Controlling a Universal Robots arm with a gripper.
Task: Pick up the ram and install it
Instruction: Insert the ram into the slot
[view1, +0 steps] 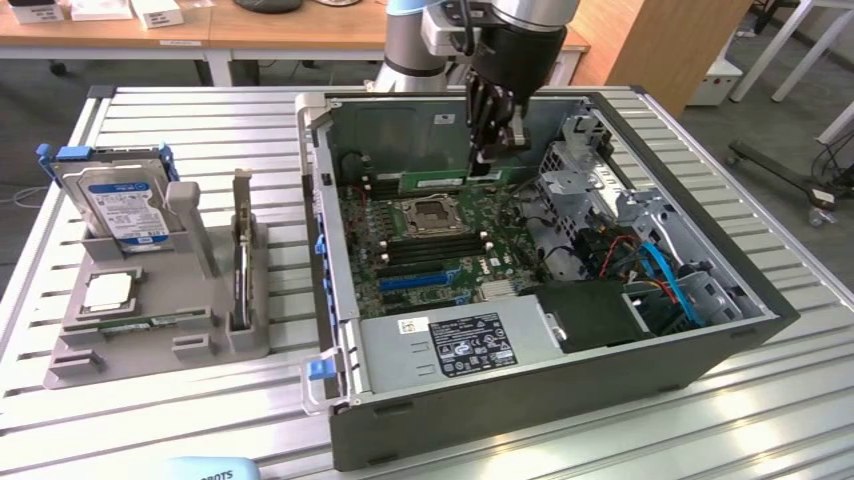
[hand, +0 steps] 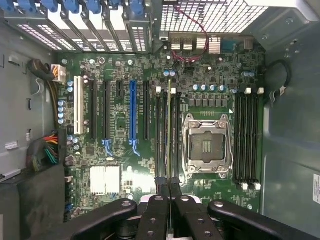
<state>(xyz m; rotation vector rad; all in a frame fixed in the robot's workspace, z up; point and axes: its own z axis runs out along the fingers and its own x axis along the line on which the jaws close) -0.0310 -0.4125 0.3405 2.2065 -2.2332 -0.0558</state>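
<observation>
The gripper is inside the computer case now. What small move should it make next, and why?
Probably a short, straight push down. The gripper is shut on the ram, which stands on edge and runs along the dark memory slots beside the processor socket. Whether it is already seated, I cannot tell.

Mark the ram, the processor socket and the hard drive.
ram (view1: 447, 181), exterior view, on its green face.
processor socket (hand: 206, 145), wrist view, on its open middle.
hard drive (view1: 123, 205), exterior view, on its label.
</observation>
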